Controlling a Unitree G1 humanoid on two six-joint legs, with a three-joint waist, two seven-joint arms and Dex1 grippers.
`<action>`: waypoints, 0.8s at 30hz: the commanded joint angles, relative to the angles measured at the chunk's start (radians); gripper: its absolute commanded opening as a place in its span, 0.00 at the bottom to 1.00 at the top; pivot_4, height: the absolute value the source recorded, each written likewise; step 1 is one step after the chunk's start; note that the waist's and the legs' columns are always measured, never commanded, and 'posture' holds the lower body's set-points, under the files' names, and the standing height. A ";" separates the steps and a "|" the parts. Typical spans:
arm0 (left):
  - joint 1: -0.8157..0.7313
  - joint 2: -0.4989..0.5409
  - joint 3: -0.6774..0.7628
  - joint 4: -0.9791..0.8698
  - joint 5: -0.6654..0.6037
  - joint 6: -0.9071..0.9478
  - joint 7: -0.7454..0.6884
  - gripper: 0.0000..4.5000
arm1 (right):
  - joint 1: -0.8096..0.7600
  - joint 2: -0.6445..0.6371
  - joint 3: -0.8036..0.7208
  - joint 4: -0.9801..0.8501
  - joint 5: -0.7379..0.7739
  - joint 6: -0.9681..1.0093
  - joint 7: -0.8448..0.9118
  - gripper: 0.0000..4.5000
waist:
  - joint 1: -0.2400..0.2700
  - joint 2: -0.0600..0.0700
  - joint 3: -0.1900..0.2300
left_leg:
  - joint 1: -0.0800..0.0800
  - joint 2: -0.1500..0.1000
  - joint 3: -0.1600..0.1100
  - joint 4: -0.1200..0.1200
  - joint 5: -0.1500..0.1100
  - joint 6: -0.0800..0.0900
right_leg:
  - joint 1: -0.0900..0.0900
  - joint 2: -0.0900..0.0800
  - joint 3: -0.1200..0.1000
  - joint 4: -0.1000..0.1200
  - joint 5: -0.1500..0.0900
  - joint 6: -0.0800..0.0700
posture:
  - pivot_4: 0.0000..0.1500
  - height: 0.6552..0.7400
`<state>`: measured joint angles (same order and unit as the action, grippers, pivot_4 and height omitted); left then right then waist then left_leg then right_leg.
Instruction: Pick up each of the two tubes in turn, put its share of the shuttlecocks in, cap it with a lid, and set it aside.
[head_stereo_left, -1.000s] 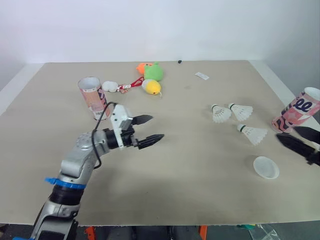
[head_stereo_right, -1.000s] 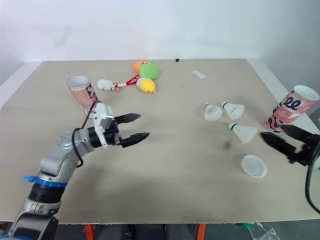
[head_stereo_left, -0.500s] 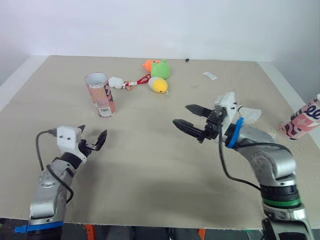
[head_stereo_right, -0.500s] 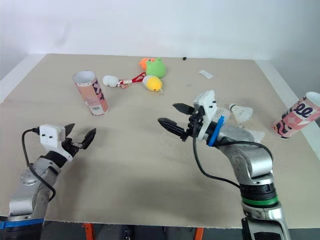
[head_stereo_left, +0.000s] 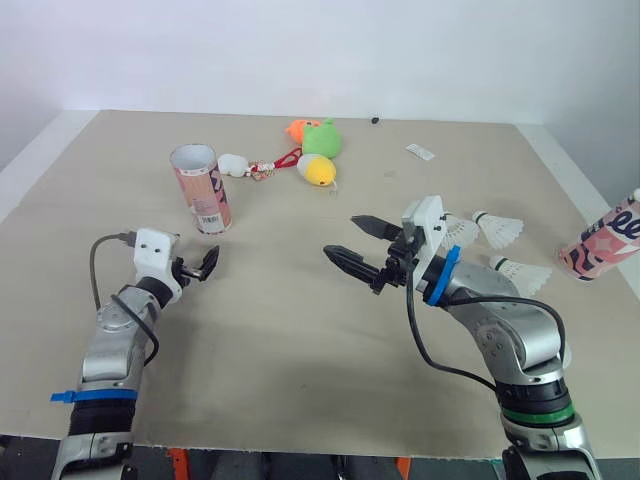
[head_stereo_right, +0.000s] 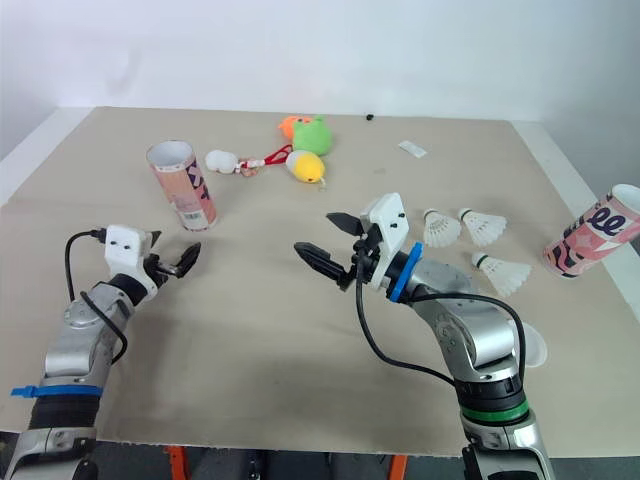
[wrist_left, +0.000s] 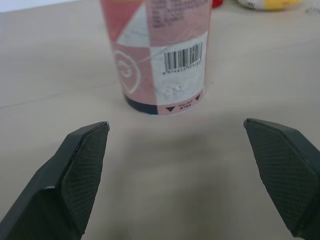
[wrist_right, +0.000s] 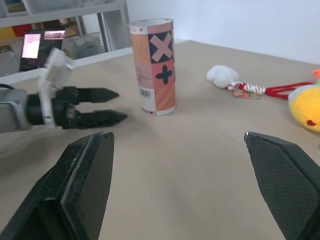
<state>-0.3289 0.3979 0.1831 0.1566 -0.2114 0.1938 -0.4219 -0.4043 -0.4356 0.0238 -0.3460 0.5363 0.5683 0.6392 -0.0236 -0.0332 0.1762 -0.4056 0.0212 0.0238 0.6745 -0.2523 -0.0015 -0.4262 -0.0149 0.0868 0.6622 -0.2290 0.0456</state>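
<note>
Head camera, both eyes: a beige worktop (head_stereo_left: 300, 330) seen from above. Toward the robot's left, a pink tube (head_stereo_left: 201, 190) stands upright with its open mouth upward. The left gripper (head_stereo_left: 208, 264) hovers low, near the tube on the robot's side, its fingers apart and holding nothing. Near the middle, the right gripper (head_stereo_left: 340, 236) points toward the left side, its fingers also spread wide and empty. On the right lie one shuttlecock (head_stereo_right: 437, 228), just beside it a second shuttlecock (head_stereo_right: 482, 226), and a third shuttlecock (head_stereo_right: 502, 272) nearer the robot. A second tube (head_stereo_right: 597, 232), pink and patterned, stands by the worktop's right edge, mouth up. At the far side sit a green plush toy (head_stereo_left: 322, 138), an orange plush toy (head_stereo_left: 297, 130), a yellow plush toy (head_stereo_left: 318, 171) and a white plush toy (head_stereo_left: 234, 165) with a red cord (head_stereo_left: 280, 160).

Left wrist camera: the pink tube fills the middle, upright on the worktop, its barcode label facing the camera. The two black fingers (wrist_left: 80, 170) stand wide apart, well short of the tube.

Right wrist camera: the pink tube stands upright, marked with a cross and a plus. The left gripper reaches toward it from the side, fingers parted, not touching. Beyond lie the white plush toy, the red cord and the yellow plush toy.
</note>
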 joint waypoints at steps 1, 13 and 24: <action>-0.101 0.016 -0.020 0.109 0.031 -0.064 -0.015 1.00 | 0.009 0.002 -0.022 -0.089 0.021 0.007 -0.024 0.99 | 0.000 0.000 0.000 | -0.001 0.000 0.000 0.000 0.000 0.000 | 0.000 0.000 -0.001 0.000 0.000 0.000 | 1.00 0.91; -0.339 0.034 -0.069 0.471 0.101 -0.223 -0.063 1.00 | 0.042 -0.001 -0.031 -0.172 0.050 0.025 -0.058 0.99 | 0.000 0.000 0.000 | -0.002 -0.001 -0.003 0.000 0.000 0.000 | 0.000 0.000 -0.002 0.000 0.000 0.000 | 1.00 0.91; -0.523 0.007 -0.085 0.746 0.150 -0.331 -0.032 1.00 | 0.049 -0.006 -0.034 -0.178 0.044 0.023 -0.066 0.99 | 0.001 -0.001 0.000 | -0.003 -0.006 -0.006 0.002 0.000 0.000 | 0.000 -0.002 -0.004 0.000 0.000 0.001 | 1.00 0.91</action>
<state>-0.8197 0.4056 0.0970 0.8853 -0.0715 -0.1038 -0.4613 -0.3520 -0.4372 0.0176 -0.4798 0.5671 0.6025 0.5791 -0.0230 -0.0338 0.1764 -0.4091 0.0151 0.0176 0.6761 -0.2522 -0.0016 -0.4260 -0.0168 0.0828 0.6621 -0.2295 0.0463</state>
